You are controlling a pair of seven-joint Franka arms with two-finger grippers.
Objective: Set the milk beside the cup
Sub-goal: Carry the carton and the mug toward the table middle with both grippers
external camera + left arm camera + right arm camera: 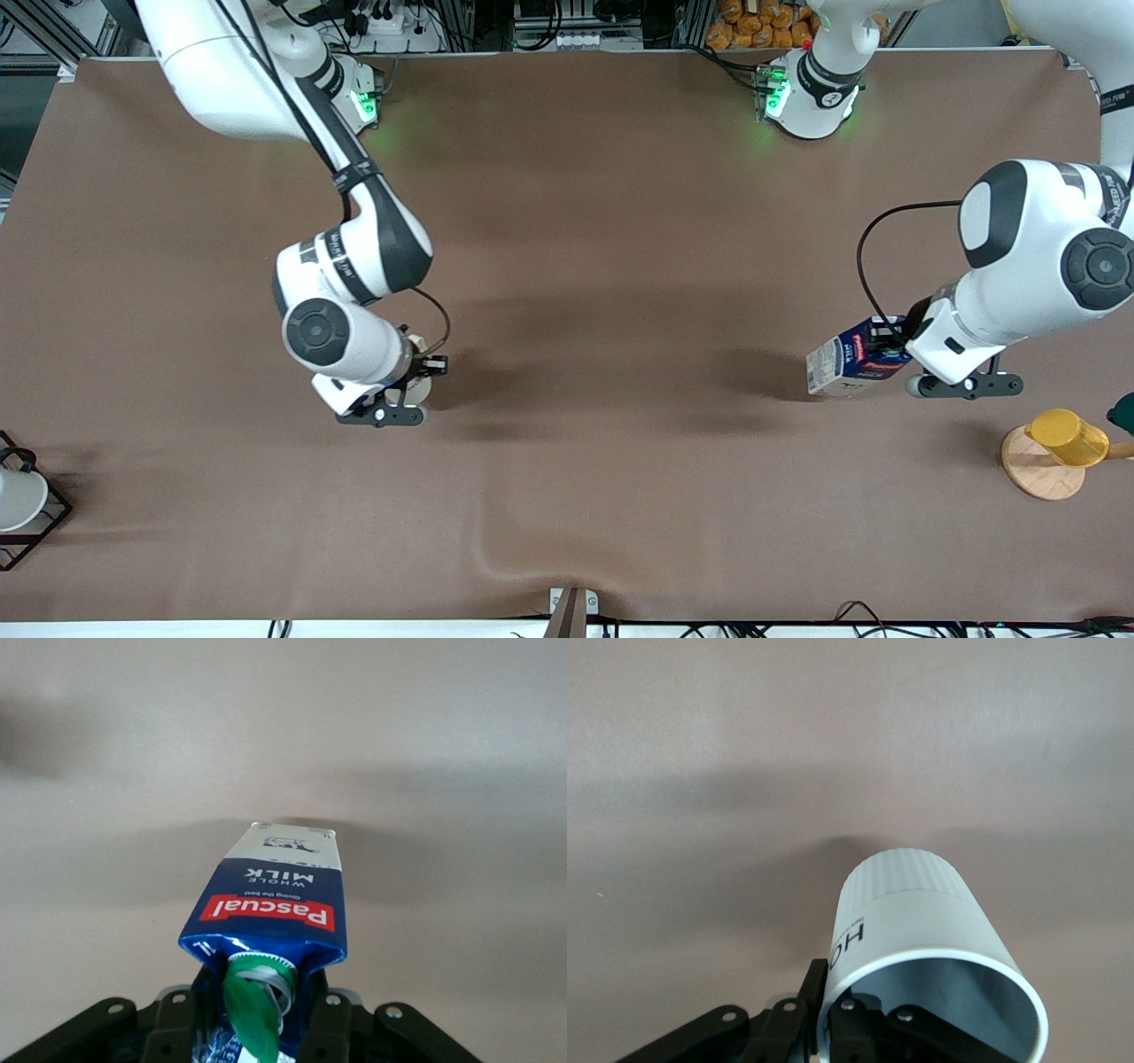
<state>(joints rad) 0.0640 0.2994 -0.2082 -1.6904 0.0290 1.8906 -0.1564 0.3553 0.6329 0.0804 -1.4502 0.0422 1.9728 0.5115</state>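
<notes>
My left gripper [893, 347] is shut on the gabled top of the milk [852, 359], a dark-blue carton with white panels and a red band. It holds the carton tilted over the table, its bottom toward the middle. In the left wrist view the milk [270, 904] sits between the black fingers [323, 1028], green cap toward the camera. My right gripper [416, 379] is shut on the rim of the cup [422, 388], which its hand mostly hides. In the right wrist view the off-white cup [912, 912] shows dark lettering and a grey inside, with one finger [813, 988] outside the wall.
A yellow plastic cup [1067, 437] lies on a round wooden stand [1038, 471] at the left arm's end. A white cup in a black wire frame [19, 501] stands at the right arm's end. The brown cloth [567, 221] has a wrinkle near the front edge.
</notes>
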